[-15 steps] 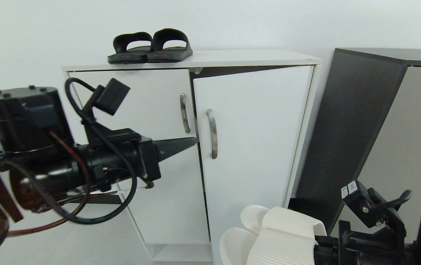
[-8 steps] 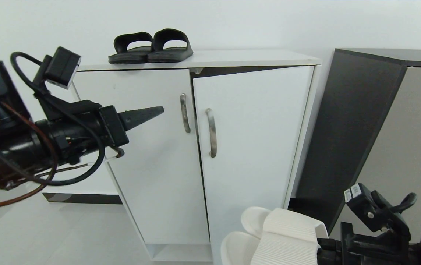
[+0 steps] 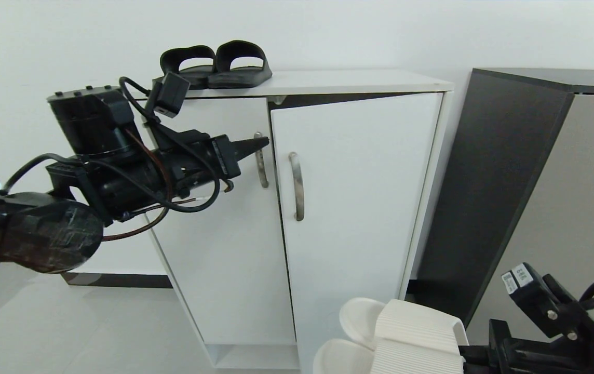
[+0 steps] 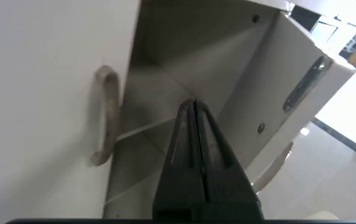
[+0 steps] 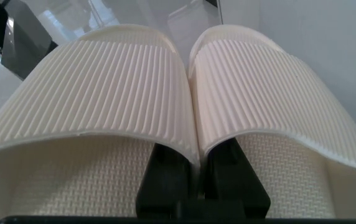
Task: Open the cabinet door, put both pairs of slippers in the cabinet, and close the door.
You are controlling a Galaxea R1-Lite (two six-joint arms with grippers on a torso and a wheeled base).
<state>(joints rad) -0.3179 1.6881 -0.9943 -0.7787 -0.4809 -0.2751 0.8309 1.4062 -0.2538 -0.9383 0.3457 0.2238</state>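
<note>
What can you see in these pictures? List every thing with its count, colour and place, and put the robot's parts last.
Cabinet: one, white, middle of the head view.
Doors: two, white, on the cabinet front; the right one is ajar.
Handles: two, metal, one on each door near the middle edge.
Black slippers: one pair, on the cabinet top, left end.
White slippers: one pair, held low in front of the right door.
Dark cabinet: one, dark grey, right of the white one.
Left pincer: one, black, shut, by the left door's handle, pointing at the gap between the doors.
Right pincer: one, black, shut on the white slippers.
</note>
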